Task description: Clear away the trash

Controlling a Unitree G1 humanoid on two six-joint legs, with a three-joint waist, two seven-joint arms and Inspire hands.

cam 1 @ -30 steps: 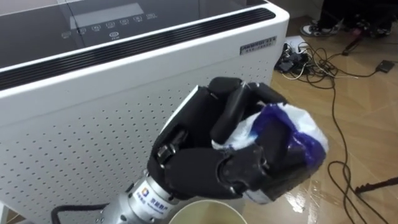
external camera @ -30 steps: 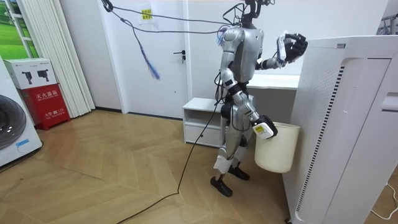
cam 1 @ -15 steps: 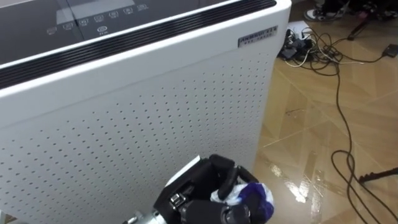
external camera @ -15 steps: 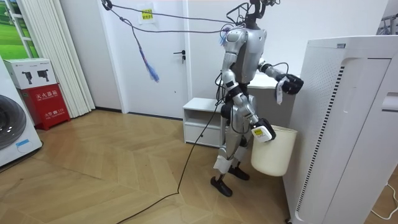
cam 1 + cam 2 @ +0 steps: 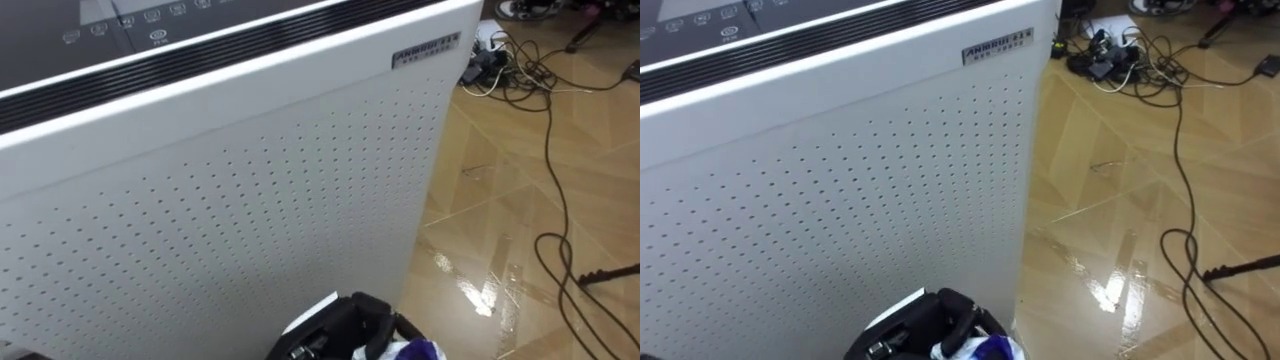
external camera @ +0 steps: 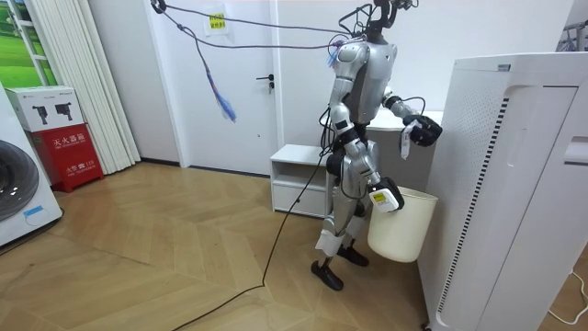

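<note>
Lower than half a second ago, the left hand (image 5: 335,335) sits at 6 o'clock in the eye view, clamped round the crumpled white-and-purple plastic garbage (image 5: 418,351), close before the tall white perforated appliance (image 5: 250,200). At the robot's side the right hand (image 6: 386,197) meets the rim of a cream plastic bin (image 6: 400,230); its grip is shut on it.

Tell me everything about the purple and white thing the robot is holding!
The crumpled garbage is white with purple patches and looks like thin, crinkly plastic. Just its top peeks over the eye views' bottom edge. The left hand has dark fingers curled round it, holding it in front of the white perforated air purifier.
</note>
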